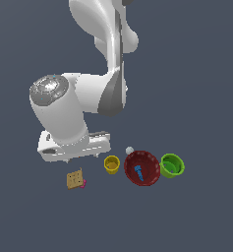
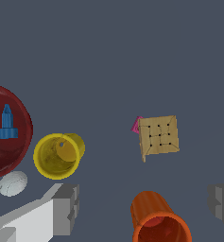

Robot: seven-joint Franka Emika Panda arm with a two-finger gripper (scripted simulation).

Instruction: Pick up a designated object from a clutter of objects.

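Your target, the small tan-brown squarish block with dark dots on its face [image 2: 159, 134], lies flat on the dark grey surface [image 2: 132, 56], set apart from most of the clutter; in the exterior view it sits toward that view's left, below the arm's wrist, with the small flat pink piece [image 2: 137, 125] touching or tucked just under one corner. The hand [image 2: 144, 205] hangs above the surface with its grey fingers [image 2: 66, 208] spread wide and nothing between them; the block is not yet between them but off to one side, while the orange cup [image 2: 158, 220] stands closest to the gap. The yellow cup [image 2: 58, 155], the dark red bowl [image 2: 16, 156] holding a blue item [image 2: 7, 124], and the small white ball [image 2: 12, 183] sit well away from the block, and the green cup [image 1: 172, 165] shows only in the exterior view, beyond the bowl. Judge the block as light, stiff and thin, like a cracker: it should not deform, but its low profile gives you little side wall to pinch. You would do best to centre over it, line the fingers up with two opposite straight edges, and come down close to the surface, choosing the pair of edges away from the pink piece so you do not catch that too. Mind the orange cup as you shift across.
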